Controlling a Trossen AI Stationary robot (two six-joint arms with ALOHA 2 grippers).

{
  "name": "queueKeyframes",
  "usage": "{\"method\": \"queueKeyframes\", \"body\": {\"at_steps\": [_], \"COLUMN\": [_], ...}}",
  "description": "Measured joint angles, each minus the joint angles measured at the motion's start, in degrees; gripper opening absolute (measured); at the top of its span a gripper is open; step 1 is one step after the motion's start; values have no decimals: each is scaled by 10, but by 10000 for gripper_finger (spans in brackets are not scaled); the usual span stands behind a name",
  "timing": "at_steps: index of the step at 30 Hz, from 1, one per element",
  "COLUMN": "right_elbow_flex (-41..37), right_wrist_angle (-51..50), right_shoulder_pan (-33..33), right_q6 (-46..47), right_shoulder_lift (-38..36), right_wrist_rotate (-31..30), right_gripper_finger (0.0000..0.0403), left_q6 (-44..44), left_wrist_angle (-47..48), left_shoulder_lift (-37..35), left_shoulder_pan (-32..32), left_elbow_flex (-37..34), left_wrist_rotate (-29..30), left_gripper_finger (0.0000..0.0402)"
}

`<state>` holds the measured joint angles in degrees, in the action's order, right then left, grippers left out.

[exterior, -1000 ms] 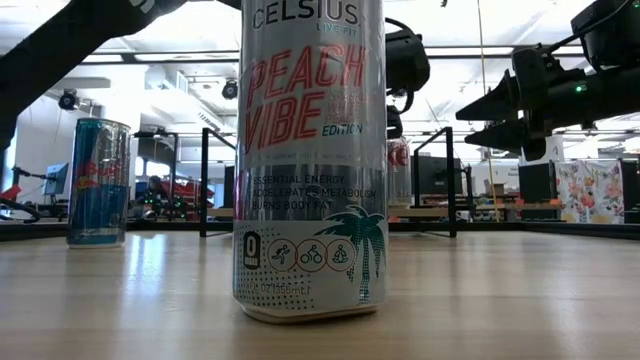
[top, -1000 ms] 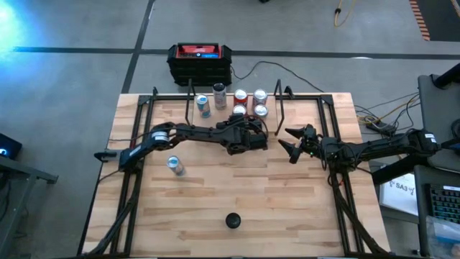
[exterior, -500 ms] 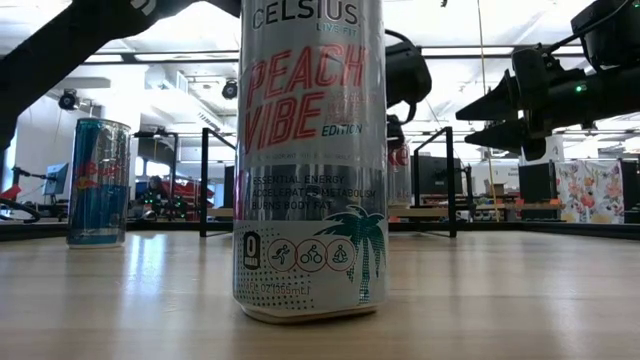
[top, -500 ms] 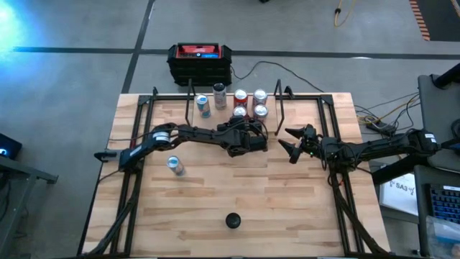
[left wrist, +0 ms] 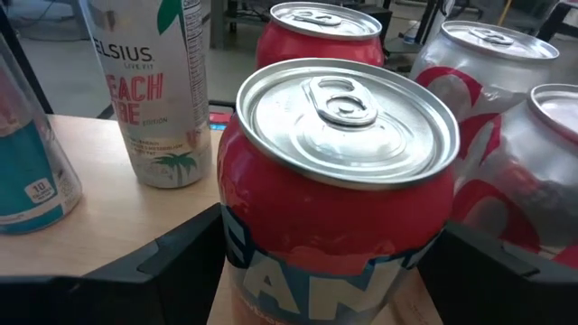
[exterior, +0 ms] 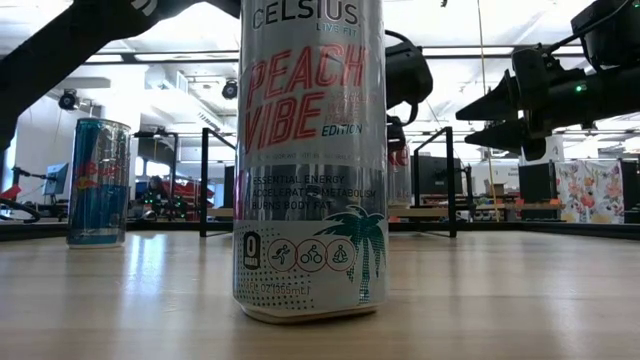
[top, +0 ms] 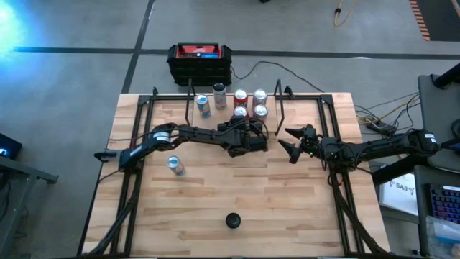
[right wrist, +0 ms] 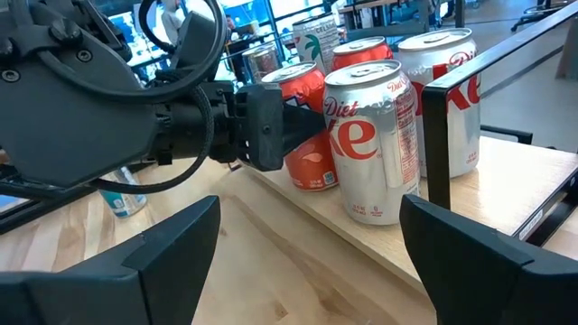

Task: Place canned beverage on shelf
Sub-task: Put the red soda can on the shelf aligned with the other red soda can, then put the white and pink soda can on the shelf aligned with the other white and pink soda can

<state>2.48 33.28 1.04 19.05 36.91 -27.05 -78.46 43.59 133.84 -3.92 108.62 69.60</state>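
Left wrist view is showing you almost no change: the left gripper (left wrist: 330, 271) is still pinching the red Fanta can (left wrist: 339, 194) on the shelf (right wrist: 361, 236), beside 2 Diet Coke cans (right wrist: 372, 135); release looks next. Right gripper (right wrist: 307, 262) is idling nearby, spread.

A robotics lab: monitors (exterior: 438, 176), ceiling lights (exterior: 190, 57), floor cables (top: 262, 68).

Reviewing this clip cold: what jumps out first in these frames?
First, the left claw closed around a red can on the shelf at the table's far edge, among the Diet Coke cans. Second, the tall Celsius can filling the low view, standing near the table's front edge. The right claw hangs open just right of the shelf.
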Motion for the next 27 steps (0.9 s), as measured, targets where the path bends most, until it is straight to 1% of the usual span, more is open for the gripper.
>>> {"method": "queueKeyframes", "body": {"at_steps": [4, 7, 11, 16, 23, 27], "right_elbow_flex": [0, 0, 0, 0, 0, 0], "right_wrist_angle": [0, 0, 0, 0, 0, 0], "right_shoulder_pan": [0, 0, 0, 0, 0, 0], "right_q6": [0, 0, 0, 0, 0, 0], "right_shoulder_lift": [0, 0, 0, 0, 0, 0], "right_wrist_rotate": [0, 0, 0, 0, 0, 0], "right_gripper_finger": [327, 327, 327, 327, 327, 327], "left_q6": [0, 0, 0, 0, 1, 12], "left_wrist_angle": [-1, -6, -12, -12, -8, 17], "left_shoulder_lift": [0, 0, 0, 0, 0, 0], "left_shoulder_pan": [0, 0, 0, 0, 17, 28], "left_elbow_flex": [0, 0, 0, 0, 7, 16], "left_wrist_rotate": [1, 2, 14, 12, 5, 3], "left_gripper_finger": [308, 322, 353, 394, 397, 397]}}
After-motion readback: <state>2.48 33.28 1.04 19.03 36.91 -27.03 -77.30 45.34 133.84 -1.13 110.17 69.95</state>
